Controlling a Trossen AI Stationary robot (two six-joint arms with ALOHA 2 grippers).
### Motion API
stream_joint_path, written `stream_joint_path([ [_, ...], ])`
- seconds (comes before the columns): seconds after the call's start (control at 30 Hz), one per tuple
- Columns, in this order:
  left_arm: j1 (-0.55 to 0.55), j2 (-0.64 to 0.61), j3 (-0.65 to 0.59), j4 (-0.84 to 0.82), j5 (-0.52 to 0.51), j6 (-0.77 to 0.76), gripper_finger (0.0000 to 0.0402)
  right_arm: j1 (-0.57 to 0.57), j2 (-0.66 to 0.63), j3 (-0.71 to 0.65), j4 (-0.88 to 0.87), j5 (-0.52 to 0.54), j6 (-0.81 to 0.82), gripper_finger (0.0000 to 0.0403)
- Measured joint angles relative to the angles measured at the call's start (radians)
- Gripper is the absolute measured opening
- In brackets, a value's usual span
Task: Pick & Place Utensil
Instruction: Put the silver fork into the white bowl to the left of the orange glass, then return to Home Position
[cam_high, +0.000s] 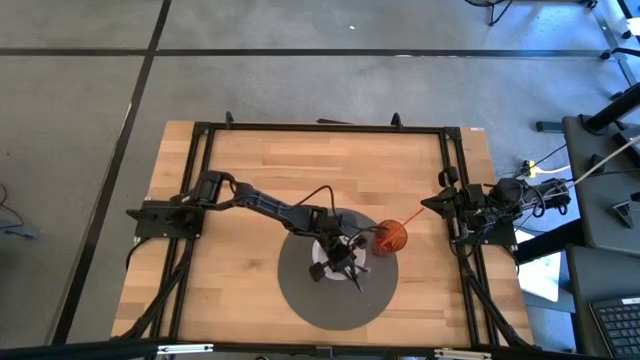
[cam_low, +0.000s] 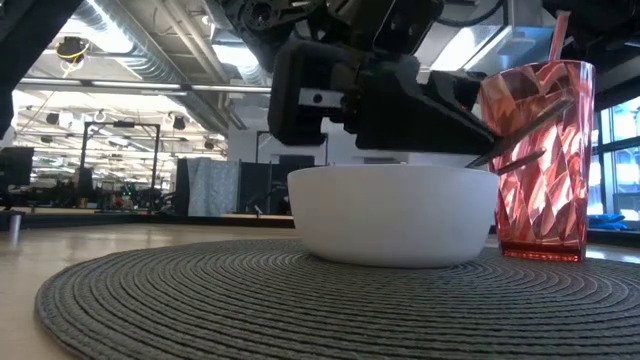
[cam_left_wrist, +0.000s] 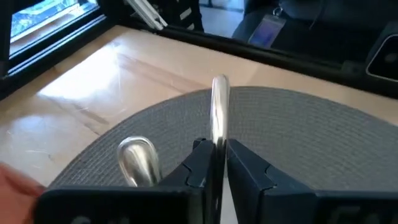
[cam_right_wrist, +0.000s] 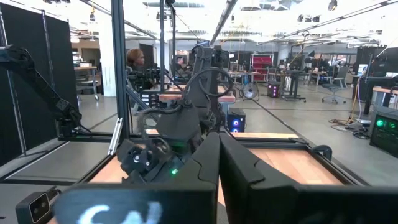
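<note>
A white bowl (cam_low: 395, 215) (cam_high: 319, 268) stands on a round grey placemat (cam_high: 300, 295) (cam_left_wrist: 311, 137). Beside it on the mat stands a red faceted cup (cam_low: 535, 160) (cam_high: 391, 238) with a red straw. My left gripper (cam_left_wrist: 216, 146) (cam_high: 345, 265) hovers just over the bowl, shut on a slender metal utensil (cam_left_wrist: 219, 106). The shiny handle end of a second utensil shows beside the fingers. My right gripper (cam_right_wrist: 219, 140) (cam_high: 440, 203) waits shut at the table's right edge. My left gripper pinches the metal utensil's handle (cam_left_wrist: 217, 134) between its two fingers. The handle's free end (cam_left_wrist: 220, 84) sticks out past the fingertips. The utensil is lifted above the bowl, its handle (cam_low: 515, 135) slanting up toward the red cup. The part behind the fingers is hidden.
The black frame rails (cam_high: 320, 127) run round the wooden table top. Bare wood (cam_high: 260, 160) lies on the far side of the mat. The cup stands close to the bowl's right side. A person shows far off in the room in the right wrist view.
</note>
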Motion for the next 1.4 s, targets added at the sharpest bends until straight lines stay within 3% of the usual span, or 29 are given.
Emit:
stream_joint_path([
  [0.23, 0.012, -0.081, -0.001, -0.006, 0.044, -0.058, 0.0017, 0.0, 0.0, 0.0, 0.001, 0.0, 0.003, 0.0007],
  [0.37, 0.014, -0.212, -0.002, -0.157, 0.043, -0.155, 0.0007, 0.0, 0.0, 0.0, 0.0, 0.0, 0.005, 0.0007],
  [0.47, 0.032, -0.363, -0.054, -0.284, 0.021, -0.143, 0.0002, 0.0, 0.0, 0.0, -0.001, 0.0, 0.007, 0.0007],
  [0.6, 0.06, -0.601, -0.257, -0.247, -0.125, -0.163, 0.0001, 0.0, 0.0, 0.0, -0.007, 0.001, 0.006, 0.0007],
  [0.77, 0.121, -0.926, -0.641, 0.113, -0.234, -0.371, 0.0002, 0.0, 0.0, 0.0, -0.007, 0.002, 0.006, 0.0007],
  [0.87, 0.132, -1.106, -0.862, 0.301, -0.462, -0.489, 0.0001, 0.0, 0.0, 0.0, -0.008, 0.003, 0.013, 0.0007],
  [0.97, 0.136, -1.28, -1.004, 0.338, -0.638, -0.511, 0.0001, 0.0, 0.0, 0.0, -0.008, 0.018, 0.017, 0.0007],
  [1.17, 0.073, -1.579, -1.154, 0.338, -0.775, -0.534, 0.0001, 0.0, -0.001, 0.0, 0.008, 0.003, 0.048, 0.0007],
  [1.3, 0.021, -1.708, -1.164, 0.208, -0.936, -0.555, 0.0002, 0.0, -0.001, 0.0, 0.001, 0.002, 0.051, 0.0007],
  [1.4, -0.016, -1.766, -1.164, 0.099, -0.941, -0.573, 0.0002, 0.0, -0.001, 0.0, -0.009, -0.013, 0.051, 0.0007],
])
